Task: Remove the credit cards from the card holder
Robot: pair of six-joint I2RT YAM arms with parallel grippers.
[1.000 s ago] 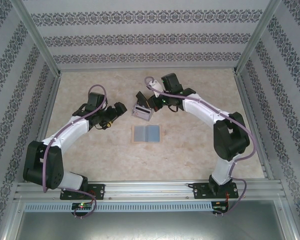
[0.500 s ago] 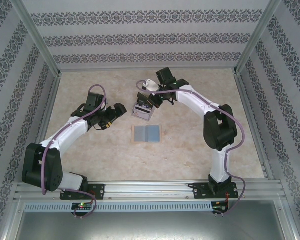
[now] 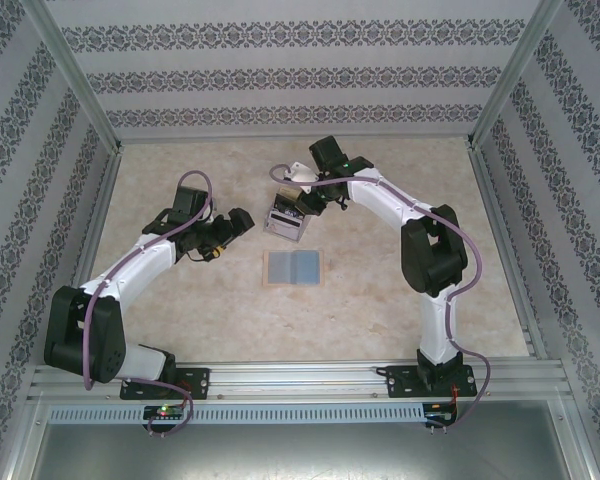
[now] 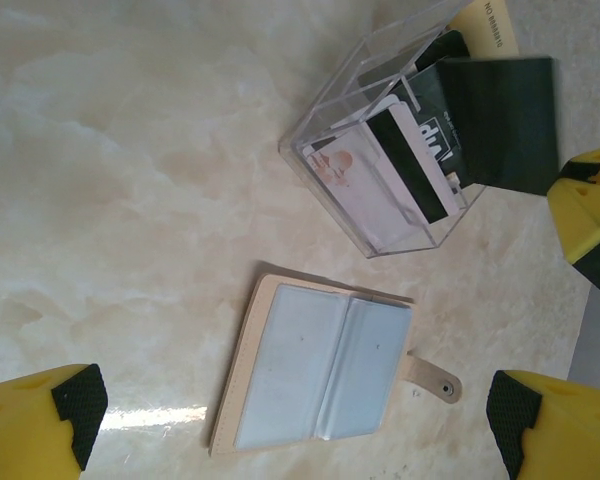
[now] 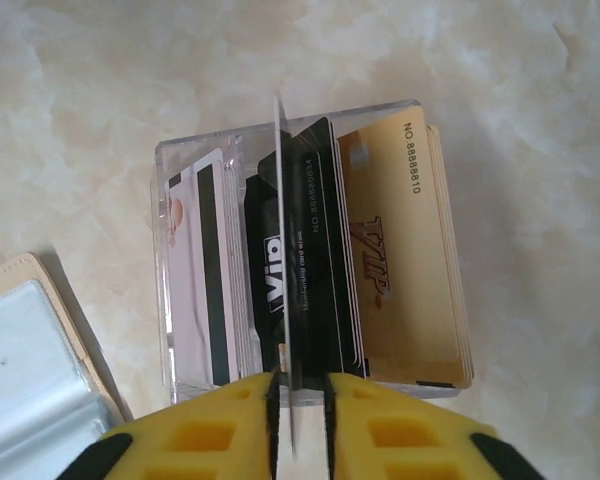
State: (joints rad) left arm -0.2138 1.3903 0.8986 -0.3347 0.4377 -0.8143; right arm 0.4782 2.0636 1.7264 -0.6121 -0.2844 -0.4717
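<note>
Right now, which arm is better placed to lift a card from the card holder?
Right: the right gripper straddles an upright card raised out of the card holder; the left gripper hangs open off to one side.

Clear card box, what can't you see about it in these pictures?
Clear card box, top view: too small, cards unreadable.
Black VIP card, right wrist view: the edge-on card and neighbours hide its face.
Right gripper: bottom edge cuts it off, so grip on that card is unclear.
</note>
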